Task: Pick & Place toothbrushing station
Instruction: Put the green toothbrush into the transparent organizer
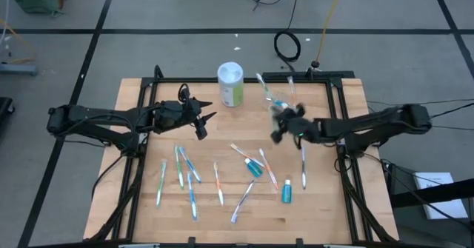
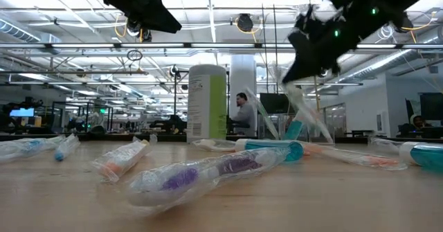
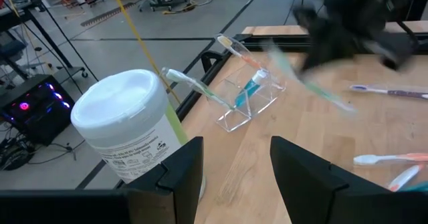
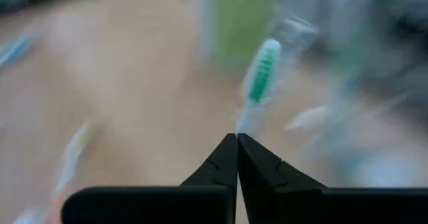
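Green-bristled toothbrush (image 4: 259, 77) is pinched in my right gripper (image 4: 237, 138), pointing toward the clear cup (image 1: 280, 100) just beyond (my left gripper (image 1: 201, 122), jaws part open, hangs farther from it).

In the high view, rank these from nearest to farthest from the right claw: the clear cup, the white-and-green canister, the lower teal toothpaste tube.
From the right claw, shut on a toothbrush:
1. Clear cup, just beyond it.
2. White-and-green canister, toward the far left.
3. Lower teal toothpaste tube, near the front edge.
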Robot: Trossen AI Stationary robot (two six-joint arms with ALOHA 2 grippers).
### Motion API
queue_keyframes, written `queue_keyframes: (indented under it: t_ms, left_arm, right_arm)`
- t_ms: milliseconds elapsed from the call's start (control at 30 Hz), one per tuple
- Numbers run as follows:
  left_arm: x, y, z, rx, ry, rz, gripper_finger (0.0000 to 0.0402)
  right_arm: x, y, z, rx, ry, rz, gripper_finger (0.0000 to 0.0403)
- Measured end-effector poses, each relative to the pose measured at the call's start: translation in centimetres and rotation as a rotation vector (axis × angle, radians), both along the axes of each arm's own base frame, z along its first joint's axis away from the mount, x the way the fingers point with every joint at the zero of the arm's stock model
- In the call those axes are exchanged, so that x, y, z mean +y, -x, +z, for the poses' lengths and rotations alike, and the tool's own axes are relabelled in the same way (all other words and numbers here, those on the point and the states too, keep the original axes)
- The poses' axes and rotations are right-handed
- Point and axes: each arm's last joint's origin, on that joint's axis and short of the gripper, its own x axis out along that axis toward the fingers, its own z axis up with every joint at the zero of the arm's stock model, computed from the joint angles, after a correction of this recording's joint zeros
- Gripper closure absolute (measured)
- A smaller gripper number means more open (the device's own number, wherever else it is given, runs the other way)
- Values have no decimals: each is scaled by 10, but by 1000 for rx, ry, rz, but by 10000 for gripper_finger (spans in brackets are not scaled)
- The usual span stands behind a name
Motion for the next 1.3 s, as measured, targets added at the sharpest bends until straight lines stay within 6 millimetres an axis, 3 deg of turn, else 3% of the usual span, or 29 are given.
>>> queue_keyframes:
  t_ms: [133,200,367,600,800,933,1100,1300]
  left_arm:
    - [0,0,0,0,0,0,222]
    - [0,0,0,4,-6,-2,222]
    - [0,0,0,17,-31,-11,222]
    - [0,0,0,18,-33,-12,222]
    - [0,0,-1,19,-20,-8,222]
    - [0,0,-1,17,-18,-7,222]
    - [-2,3,-9,103,20,-62,222]
    - [-5,10,-23,218,178,-82,222]
  right_arm:
    - [-8,15,29,-18,324,-299,403]
    - [-11,18,30,12,416,-397,403]
    - [-22,21,24,1,501,-449,403]
    - [-42,41,-25,43,479,-552,403]
    - [-40,52,-47,-3,423,-494,403]
    - [-32,54,-58,-44,360,-372,403]
    - [-29,60,-62,-15,391,-437,397]
    - [-29,60,-62,-46,372,-458,356]
